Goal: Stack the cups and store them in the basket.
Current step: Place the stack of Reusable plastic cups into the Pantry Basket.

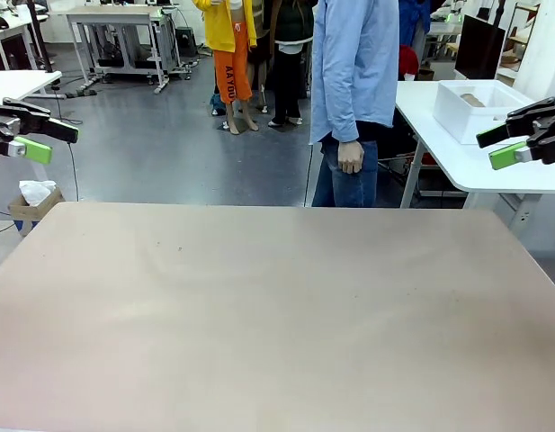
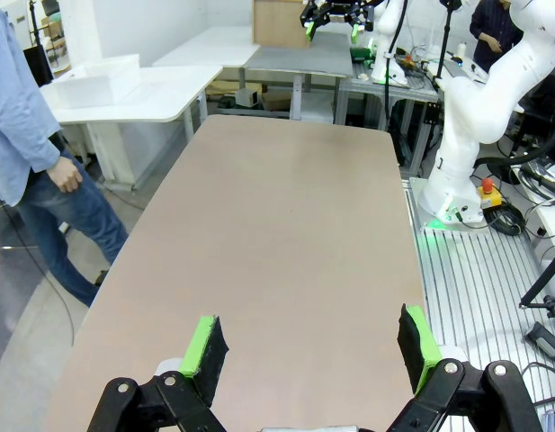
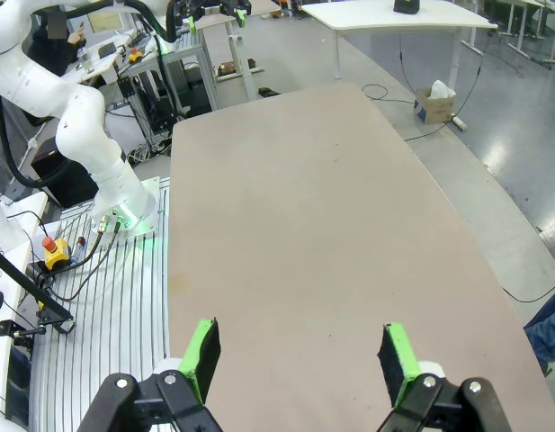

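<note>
My left gripper [image 1: 57, 144] hangs open above the tan table's [image 1: 277, 306] left edge, with nothing between its green pads; in its own wrist view the left gripper [image 2: 313, 346] looks along the bare tabletop. At the right edge my right gripper [image 1: 488, 150] is open and holds nothing either, and the right gripper [image 3: 299, 351] also faces bare tabletop. The white basket [image 1: 479, 108] stands on a neighbouring white table, also seen as the basket [image 2: 102, 79]. A tan shape [image 1: 472, 99] lies inside it; I cannot tell whether it is the cups.
A person in a blue shirt [image 1: 353, 90] stands at the table's far side, one hand [image 1: 351, 155] hanging down. A cardboard box [image 1: 32, 202] sits on the floor at far left. The white side table [image 1: 529, 171] borders the far right corner.
</note>
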